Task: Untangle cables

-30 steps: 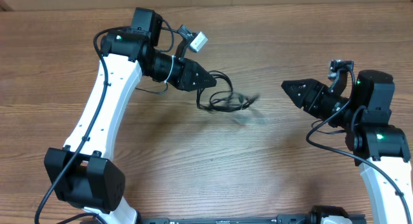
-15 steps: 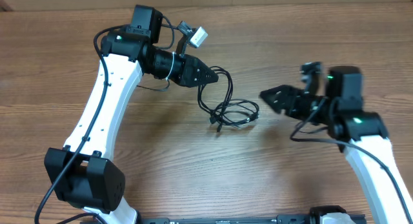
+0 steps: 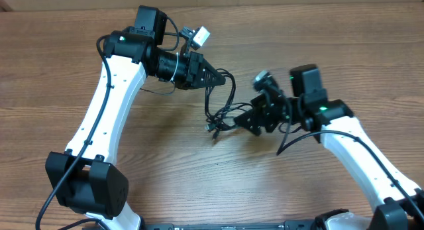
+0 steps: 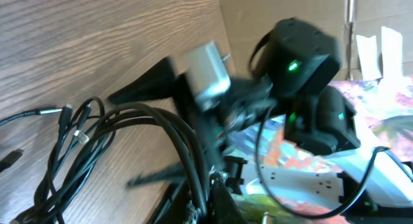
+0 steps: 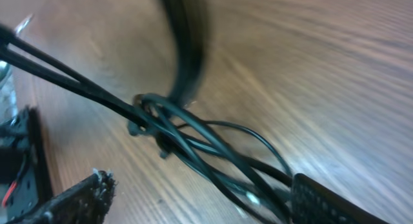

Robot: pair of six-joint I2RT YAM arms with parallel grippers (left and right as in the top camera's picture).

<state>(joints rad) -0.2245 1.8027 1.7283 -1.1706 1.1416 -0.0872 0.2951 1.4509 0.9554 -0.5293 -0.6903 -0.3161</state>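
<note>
A bundle of thin black cables (image 3: 225,111) hangs in loops from my left gripper (image 3: 213,77) clear above the wooden table. My left gripper is shut on the cables (image 4: 187,153), which run up between its fingers (image 4: 213,192). My right gripper (image 3: 250,120) is open at the right side of the bundle, well above the table. In the right wrist view its two fingers (image 5: 200,198) stand wide apart with cable strands (image 5: 193,146) lying between them. A small plug (image 3: 211,129) dangles at the bundle's lower left.
The wooden table (image 3: 199,183) fills the overhead view. The white left arm (image 3: 109,104) curves across the left side and the right arm (image 3: 358,150) comes from the lower right. A small white block (image 3: 201,36) sits on the left wrist.
My right arm has swung left from the table's right side to the cable bundle. My left gripper has stayed put holding the cables, whose loops have shifted and settled.
</note>
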